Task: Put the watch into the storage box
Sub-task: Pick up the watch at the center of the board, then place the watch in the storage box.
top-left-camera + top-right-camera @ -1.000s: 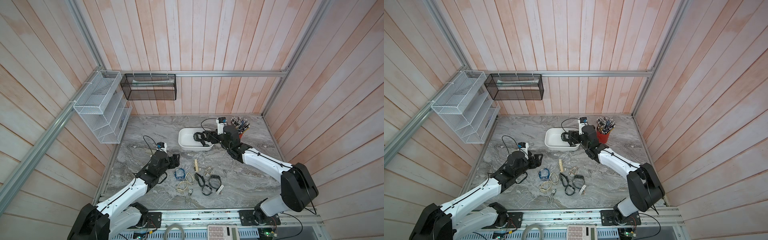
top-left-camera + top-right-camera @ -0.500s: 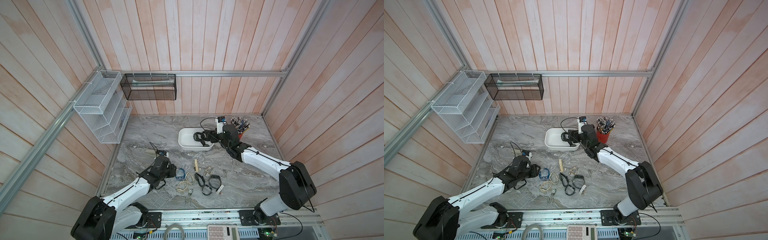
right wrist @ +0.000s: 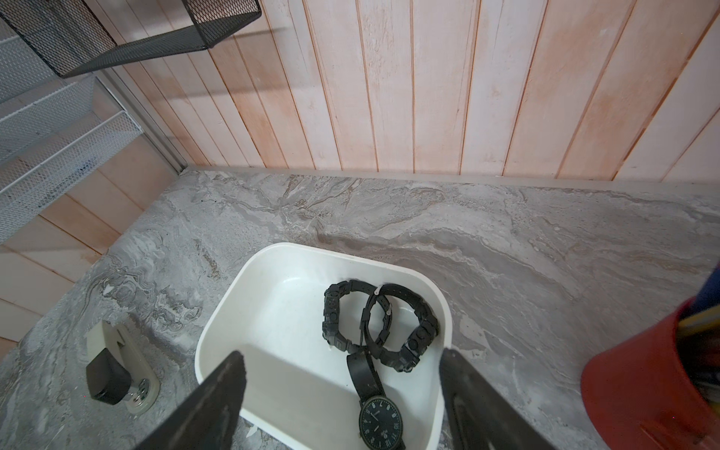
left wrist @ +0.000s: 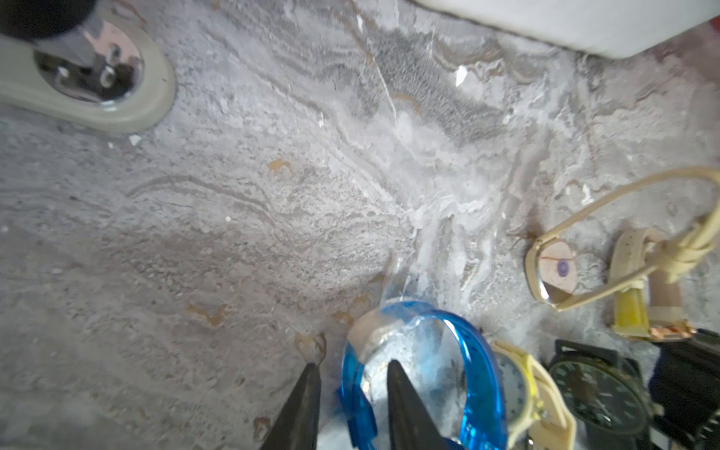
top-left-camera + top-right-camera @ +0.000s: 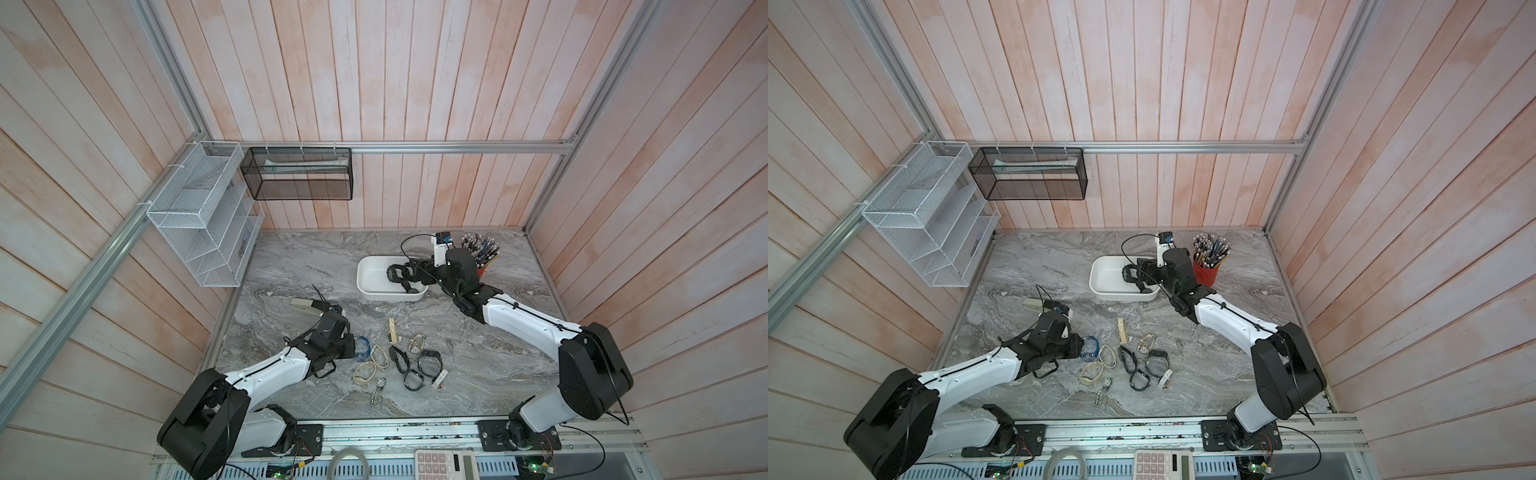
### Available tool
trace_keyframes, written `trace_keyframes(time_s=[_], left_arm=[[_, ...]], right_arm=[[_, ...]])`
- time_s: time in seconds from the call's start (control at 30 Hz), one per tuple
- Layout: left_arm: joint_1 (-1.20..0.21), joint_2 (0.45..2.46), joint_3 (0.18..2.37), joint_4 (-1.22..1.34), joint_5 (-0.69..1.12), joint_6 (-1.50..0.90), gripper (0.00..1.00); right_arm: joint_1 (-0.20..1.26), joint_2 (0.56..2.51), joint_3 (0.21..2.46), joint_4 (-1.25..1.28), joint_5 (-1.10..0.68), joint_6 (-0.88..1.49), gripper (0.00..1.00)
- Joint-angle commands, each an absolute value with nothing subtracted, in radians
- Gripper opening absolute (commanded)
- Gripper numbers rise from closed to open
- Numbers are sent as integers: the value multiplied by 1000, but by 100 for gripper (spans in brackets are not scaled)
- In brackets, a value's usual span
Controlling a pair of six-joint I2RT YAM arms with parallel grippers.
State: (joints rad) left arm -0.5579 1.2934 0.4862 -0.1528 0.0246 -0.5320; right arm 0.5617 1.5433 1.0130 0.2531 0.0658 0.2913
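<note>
- Nearest the robot's base, a calculator [image 5: 446, 463] lies on the front rail.
- On the table [image 5: 498, 374], a loose huddle of cream watches [image 5: 365, 372] and dark watches [image 5: 428, 361] lies between the two arms.
- The blue watch [image 4: 483, 382] lies at the huddle's left edge, touching a cream one and well apart from the storage box [image 5: 386, 296].
- The left claw [image 4: 352, 364] stands astride the blue strap. Its fingers are narrowly parted, with a sliver of table showing between strap and outer finger.
- A cream-strapped watch [image 5: 392, 330] lies just beyond the huddle, and a beige stapler [image 5: 302, 306] lies beyond the left arm.
- Farther back, the storage box holds two chunky black watches [image 3: 335, 319] and a round-dial watch [image 3: 376, 415].
- The right claw [image 3: 341, 352] hangs over the box's right end, spread wide and empty.
- A red pen cup [image 5: 1204, 272] stands near the box.
- On the walls hang a black mesh basket [image 5: 297, 178] and a white rack [image 5: 199, 232].
</note>
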Motion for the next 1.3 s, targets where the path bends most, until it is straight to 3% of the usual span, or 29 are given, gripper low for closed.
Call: trace_keyframes(time_s=[0.0,0.33,0.87,1.27], left_arm=[[-575,1336,542,-174,-2,-515,25],[-596,1374,577,-182,-29,-528,0],[-598,1230,762,-295,-139,-441,0],[-519,1541,1106,-214,-173,-245,0]], right_arm=[[557,1539,1023,251,83,295,80],[556,1554,1031,248,83,284,80],[548,1553,1013,260,88,296,80],[518,1434,878,313,115,282,81]])
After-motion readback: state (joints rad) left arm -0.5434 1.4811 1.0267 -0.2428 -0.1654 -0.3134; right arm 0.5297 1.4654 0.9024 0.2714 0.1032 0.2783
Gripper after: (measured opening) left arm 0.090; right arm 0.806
